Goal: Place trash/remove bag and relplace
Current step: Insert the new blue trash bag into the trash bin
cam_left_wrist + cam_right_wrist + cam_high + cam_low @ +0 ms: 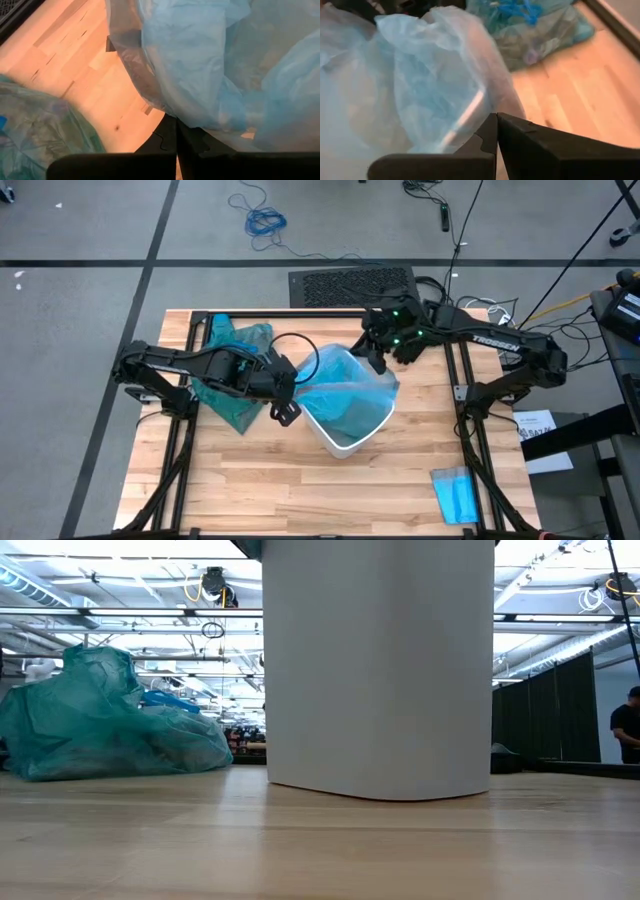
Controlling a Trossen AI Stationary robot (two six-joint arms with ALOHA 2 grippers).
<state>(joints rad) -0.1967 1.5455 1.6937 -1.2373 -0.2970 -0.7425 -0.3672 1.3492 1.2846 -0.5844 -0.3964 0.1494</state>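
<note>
While the full teal bag (228, 380) lay removed at the table's (330, 490) left of frame, both claws were pinched shut on the pale blue liner (350, 395) at centre. The left claw (283, 412) and right claw (375, 365) gripped opposite sides over the white bin (340, 445), so fitting remained unfinished.

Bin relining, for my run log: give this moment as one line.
phase: fitting pale blue liner in white bin | left tool: shut at rim | right tool: shut at rim | teal bag: on table
</note>
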